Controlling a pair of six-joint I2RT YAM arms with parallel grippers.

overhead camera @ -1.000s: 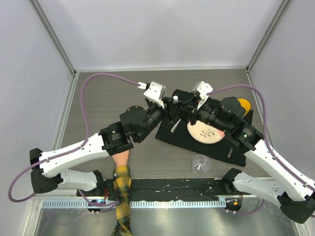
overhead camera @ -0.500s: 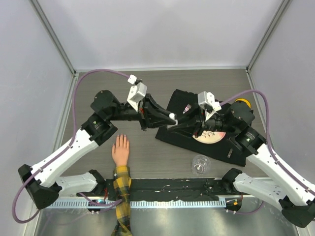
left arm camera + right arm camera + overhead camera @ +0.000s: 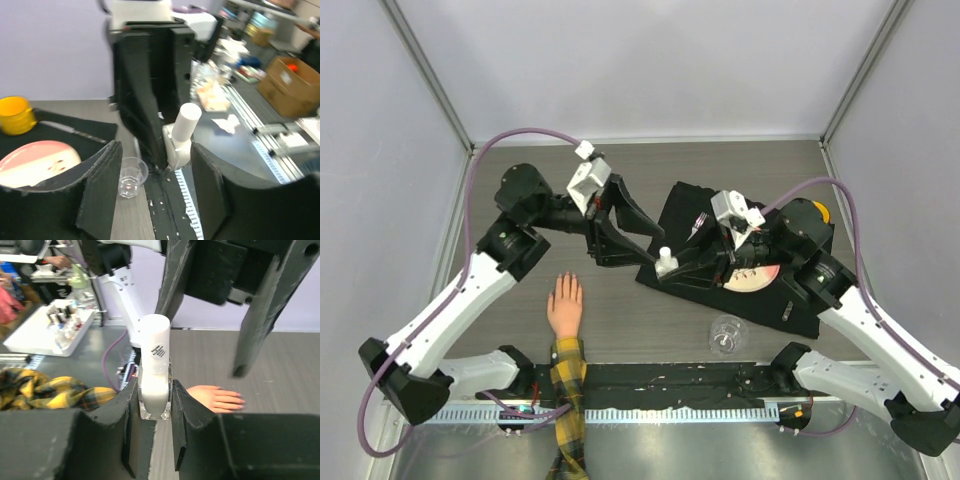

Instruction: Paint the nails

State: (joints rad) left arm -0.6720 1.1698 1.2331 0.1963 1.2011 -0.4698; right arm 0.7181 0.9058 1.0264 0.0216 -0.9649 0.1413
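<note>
**Bottle brought toward the fake hand, cap still on**

Over the last second the arms have stayed close together. The left arm has turned in the overhead view, uncovering the peach-skinned fake hand and its yellow-and-black plaid sleeve at lower left. The right gripper stays clamped on the small white-capped nail polish bottle, now at the left edge of the black mat, nearer the hand. The left gripper is spread wide just up-left of the cap, grasping nothing. The nails lie untouched, well apart from the bottle. Painting seems not yet begun; uncapping looks next.
</note>
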